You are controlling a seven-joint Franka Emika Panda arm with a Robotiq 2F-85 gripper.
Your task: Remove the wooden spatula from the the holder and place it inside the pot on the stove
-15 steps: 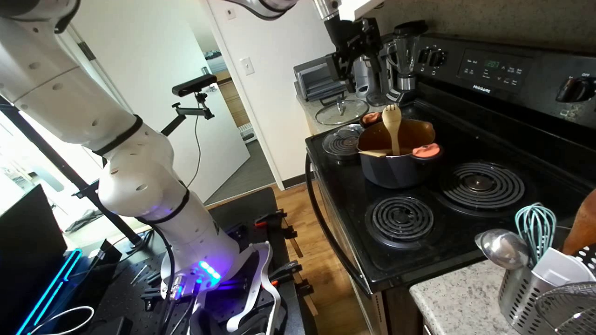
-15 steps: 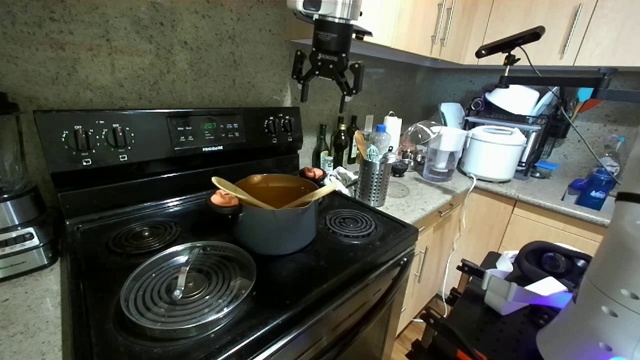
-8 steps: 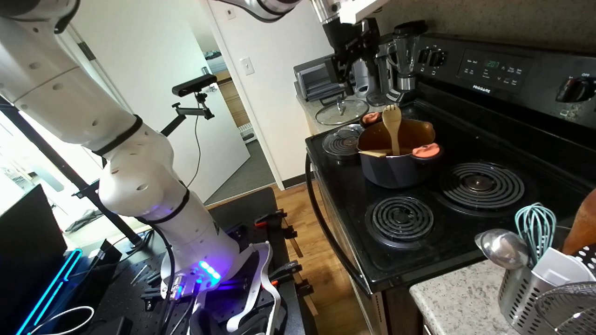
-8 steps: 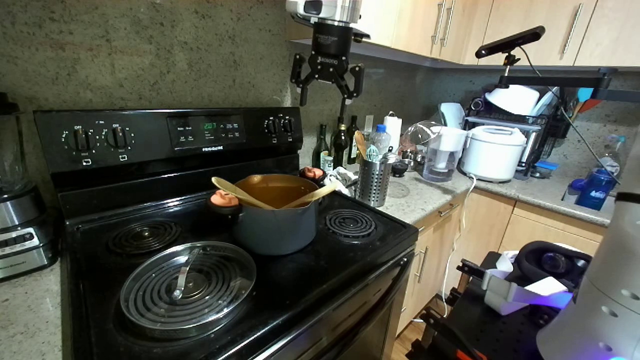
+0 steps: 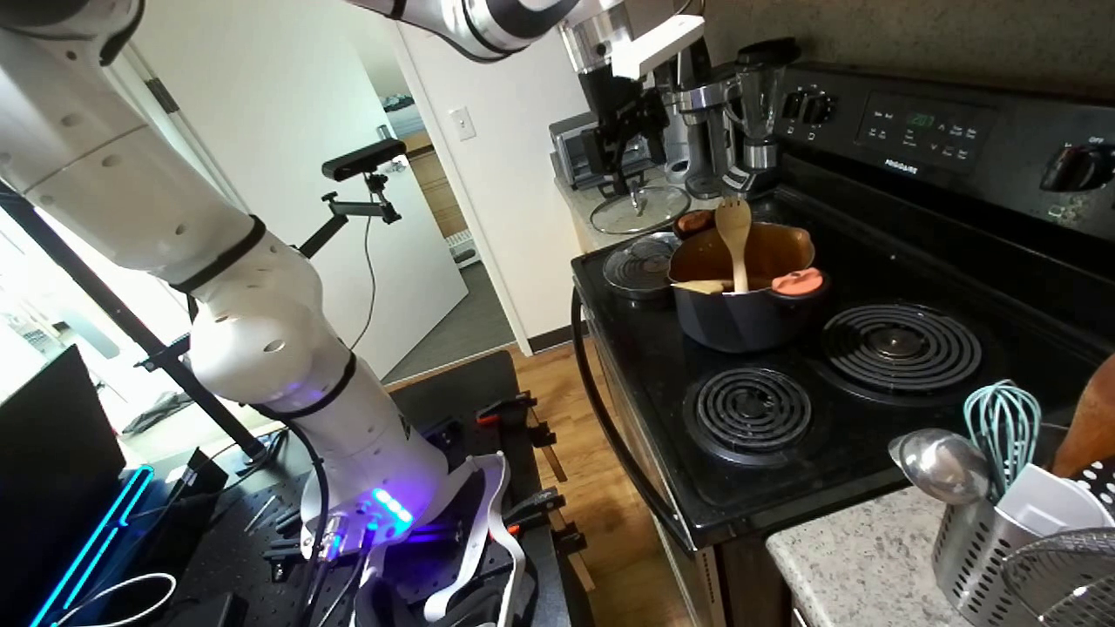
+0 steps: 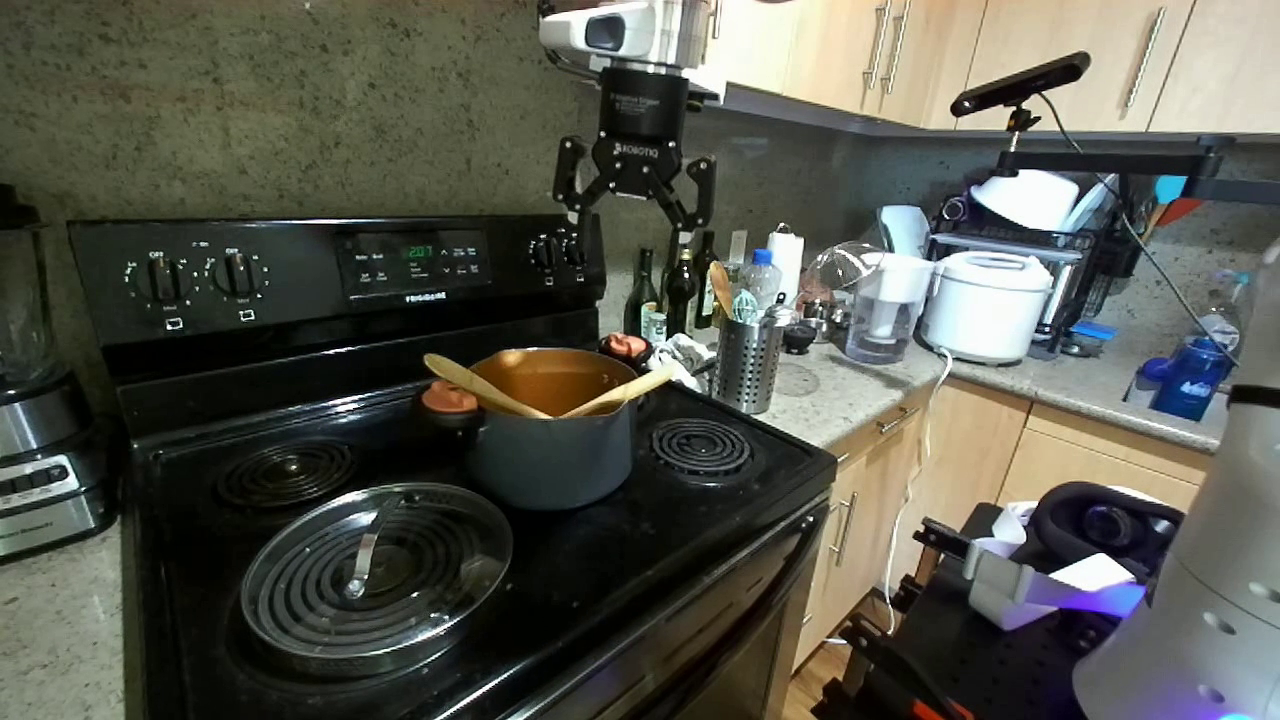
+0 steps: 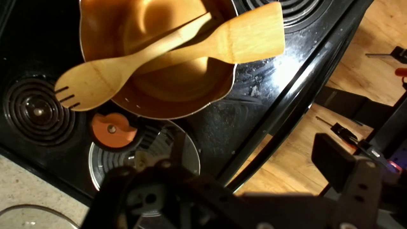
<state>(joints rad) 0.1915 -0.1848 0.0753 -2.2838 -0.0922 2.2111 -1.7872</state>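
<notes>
The gripper (image 6: 634, 258) hung well above the stove (image 6: 590, 545), at roughly one o'clock from the pot (image 6: 555, 465) in an exterior view, its jaws spread wide and released. The pot had a flat-headed wooden spatula (image 7: 235, 43) leaning in it, head poking over the rim between two and three o'clock in the wrist view, plus a slotted spoon (image 7: 117, 71) sticking out between eight and nine, handles crossing. A browner wooden utensil (image 5: 1089, 427) stood in the metal holder (image 6: 747, 370) beside the teal whisk (image 5: 1002, 427) (honestly couldn't tell whether that one or the flat-headed one was the task's). In an exterior view the holder sat on the bench (image 6: 825, 400) between two and three o'clock from the pot.
</notes>
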